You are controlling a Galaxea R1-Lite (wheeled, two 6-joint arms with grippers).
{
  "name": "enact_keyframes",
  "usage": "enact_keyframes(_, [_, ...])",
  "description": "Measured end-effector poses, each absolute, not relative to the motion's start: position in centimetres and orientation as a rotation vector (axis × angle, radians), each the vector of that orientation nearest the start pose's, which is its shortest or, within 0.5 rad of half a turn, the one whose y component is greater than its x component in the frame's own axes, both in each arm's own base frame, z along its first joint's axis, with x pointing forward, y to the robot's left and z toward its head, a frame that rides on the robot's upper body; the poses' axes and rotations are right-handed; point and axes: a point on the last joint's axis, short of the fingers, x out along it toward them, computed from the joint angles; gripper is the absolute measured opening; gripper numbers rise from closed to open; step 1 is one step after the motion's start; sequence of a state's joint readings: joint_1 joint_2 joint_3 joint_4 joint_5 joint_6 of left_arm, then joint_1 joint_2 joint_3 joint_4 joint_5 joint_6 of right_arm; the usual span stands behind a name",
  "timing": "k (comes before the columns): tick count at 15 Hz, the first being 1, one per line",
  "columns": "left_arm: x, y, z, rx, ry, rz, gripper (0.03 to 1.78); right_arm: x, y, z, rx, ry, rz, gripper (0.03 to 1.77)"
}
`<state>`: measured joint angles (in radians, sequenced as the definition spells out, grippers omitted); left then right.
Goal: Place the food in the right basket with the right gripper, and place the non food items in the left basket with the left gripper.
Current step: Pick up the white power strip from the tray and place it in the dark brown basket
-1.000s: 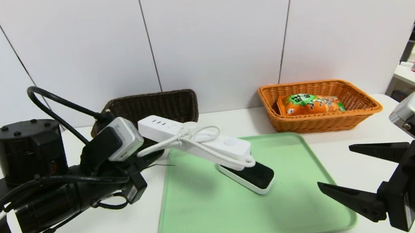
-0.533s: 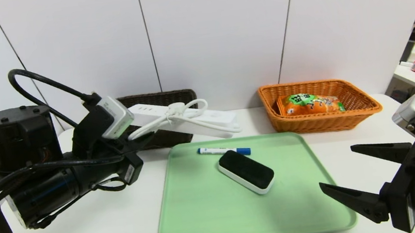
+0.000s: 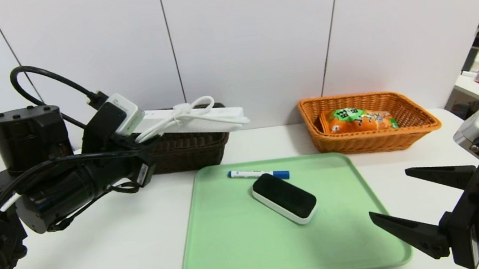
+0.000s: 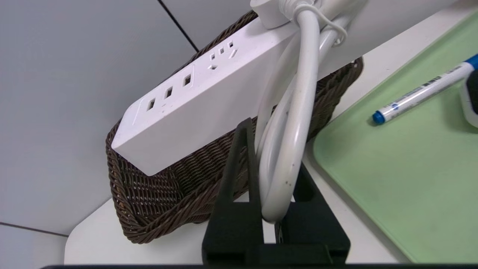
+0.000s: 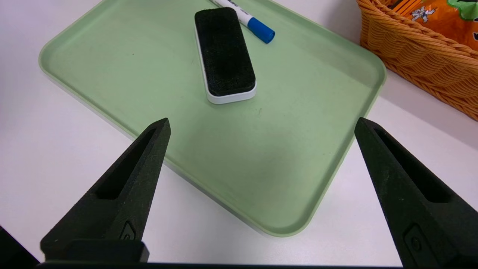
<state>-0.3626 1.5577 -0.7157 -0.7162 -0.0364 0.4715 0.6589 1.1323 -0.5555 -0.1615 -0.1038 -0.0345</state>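
Now the left gripper (image 3: 143,142), clamped on the cord (image 4: 287,149) of the power strip (image 3: 193,121), has lifted it off the tray (image 3: 235,252) to hang above the left basket (image 3: 187,151); release looks next. Marker (image 3: 258,174) and eraser (image 3: 284,198) remain on the tray. Right gripper (image 3: 398,197) waits wide open, food (image 3: 362,120) already in the right basket (image 3: 419,125).

Eraser (image 3: 284,198) and marker (image 3: 258,174) mid-tray (image 3: 218,263); bare tray before the wide-spread right hand (image 3: 388,196).
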Motion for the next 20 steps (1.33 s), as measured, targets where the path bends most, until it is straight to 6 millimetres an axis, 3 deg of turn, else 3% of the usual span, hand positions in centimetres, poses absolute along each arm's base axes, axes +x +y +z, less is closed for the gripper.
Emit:
enact_keyframes(9, [30.2,-8.1,19.8,0.462,0.082,-0.303,0.15,12.2,9.1,19.6,-0.191,0.385,0.552,1.70])
enact_keyframes(20, [34.2,-7.5,17.3,0.468,0.158,-0.250,0.15,12.0,8.9,19.6,-0.188,0.380,0.551,1.70])
